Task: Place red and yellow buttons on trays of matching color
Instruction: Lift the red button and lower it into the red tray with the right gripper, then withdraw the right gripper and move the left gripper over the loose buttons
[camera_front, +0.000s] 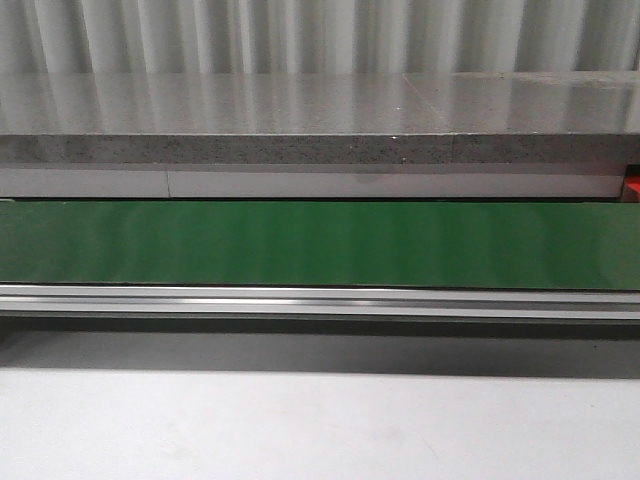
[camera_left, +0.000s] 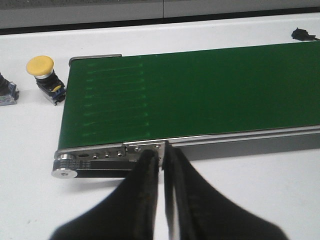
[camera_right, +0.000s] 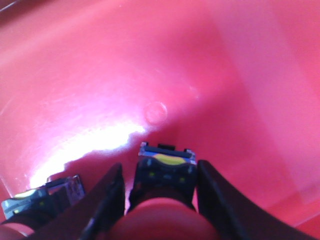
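Note:
In the right wrist view my right gripper (camera_right: 159, 170) hangs low over the floor of the red tray (camera_right: 200, 75). A red button (camera_right: 165, 200) lies between its fingers, red cap toward the camera and black base pointing away. The jaws are closed on the button. A yellow button (camera_left: 41, 67) stands on the white table beside the end of the green conveyor belt (camera_left: 200, 95) in the left wrist view. My left gripper (camera_left: 162, 157) is shut and empty, hovering at the belt's near rail. The yellow tray is out of view.
A second button's base (camera_right: 42, 197) lies in the red tray beside my right gripper. Another dark switch body (camera_left: 7, 92) sits at the frame's edge near the yellow button. A small black part (camera_left: 302, 34) lies beyond the belt. The front view shows only the belt (camera_front: 320, 245) and a grey ledge (camera_front: 320, 120).

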